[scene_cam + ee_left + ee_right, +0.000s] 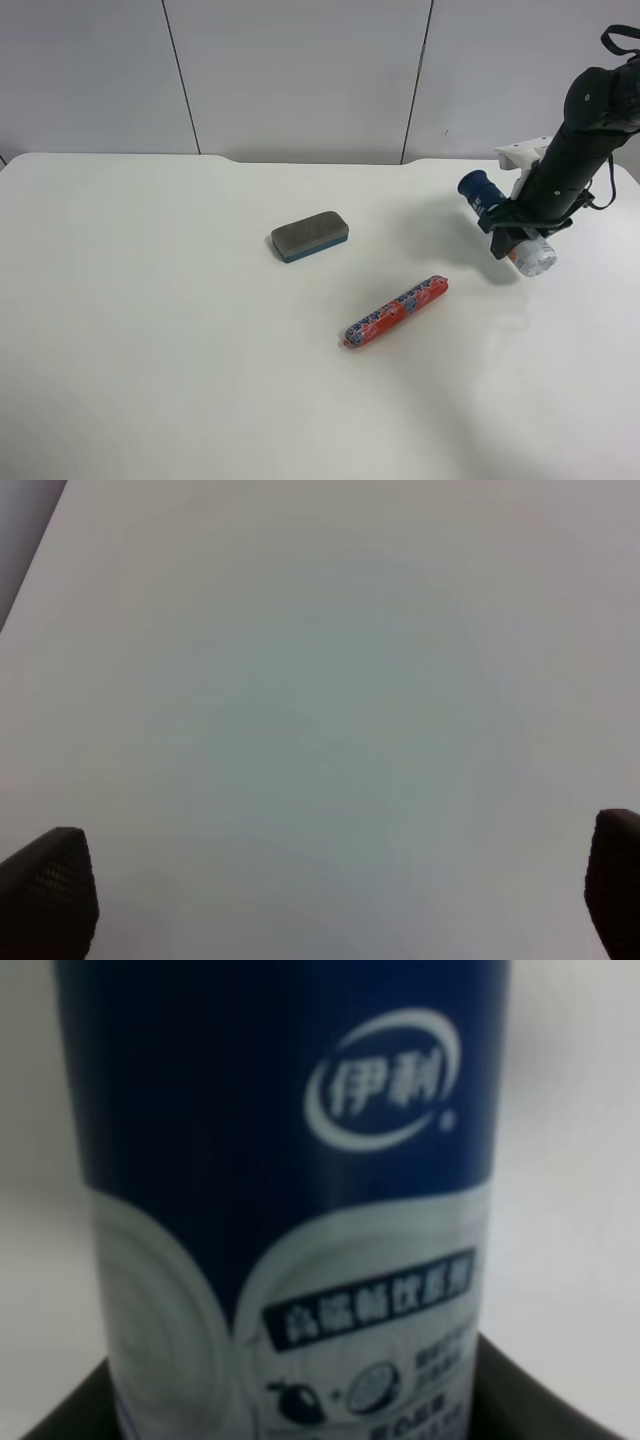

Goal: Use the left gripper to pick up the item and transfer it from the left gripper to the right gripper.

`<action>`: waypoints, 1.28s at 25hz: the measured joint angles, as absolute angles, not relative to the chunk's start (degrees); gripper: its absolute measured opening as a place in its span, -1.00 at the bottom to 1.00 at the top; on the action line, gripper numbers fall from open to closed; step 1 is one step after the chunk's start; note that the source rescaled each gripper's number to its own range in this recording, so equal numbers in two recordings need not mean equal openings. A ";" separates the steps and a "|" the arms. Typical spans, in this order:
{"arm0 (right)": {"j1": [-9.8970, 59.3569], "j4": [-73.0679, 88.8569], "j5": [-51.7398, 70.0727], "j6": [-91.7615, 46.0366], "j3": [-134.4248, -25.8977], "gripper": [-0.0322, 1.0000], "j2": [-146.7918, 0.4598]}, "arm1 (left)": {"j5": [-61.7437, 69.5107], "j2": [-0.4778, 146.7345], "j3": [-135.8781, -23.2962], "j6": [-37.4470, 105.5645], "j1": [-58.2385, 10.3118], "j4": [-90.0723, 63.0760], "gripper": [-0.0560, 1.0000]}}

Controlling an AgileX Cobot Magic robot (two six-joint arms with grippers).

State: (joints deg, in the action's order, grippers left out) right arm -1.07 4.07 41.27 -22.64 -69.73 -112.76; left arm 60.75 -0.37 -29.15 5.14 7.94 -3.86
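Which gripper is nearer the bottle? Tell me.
Right. The right gripper holds the bottle above the table, its label filling the right wrist view. The left gripper sees only bare table, jaws apart, no bottle in view.

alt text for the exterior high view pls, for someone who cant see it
A black robot arm with a white bracket, at the view's right, holds a tilted white-and-blue cylindrical bottle in its hand above a white table. A grey-topped blue block eraser and a red-and-blue patterned sausage stick lie apart near the table's middle.
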 joint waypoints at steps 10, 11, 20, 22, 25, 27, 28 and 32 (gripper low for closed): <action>-1.07 4.07 40.79 -22.64 -69.73 -0.94 -112.76 | 60.75 -0.37 -29.15 5.14 7.94 -3.86 0.99; -1.07 4.07 40.79 -22.64 -69.73 -0.94 -112.76 | 60.75 -0.37 -29.15 5.14 7.94 -3.86 0.99; -1.07 4.07 41.91 -22.64 -69.96 0.91 -112.76 | 60.75 -0.37 -29.15 5.14 7.94 -3.86 0.99; -1.07 4.07 41.91 -22.64 -69.96 0.96 -112.76 | 60.75 -0.37 -29.15 5.14 7.94 -3.86 0.99; -1.07 4.07 41.91 -22.64 -69.96 0.98 -112.76 | 60.75 -0.37 -29.15 5.14 7.94 -3.86 0.99; -1.07 4.07 41.91 -22.64 -69.96 0.98 -112.76 | 60.75 -0.37 -29.15 5.14 7.94 -3.86 0.99; -1.07 4.07 41.91 -22.64 -69.96 0.98 -112.76 | 60.75 -0.37 -29.15 5.14 7.94 -3.86 0.99; -1.07 4.07 41.91 -22.64 -69.96 0.98 -112.76 | 60.75 -0.37 -29.15 5.14 7.94 -3.86 0.99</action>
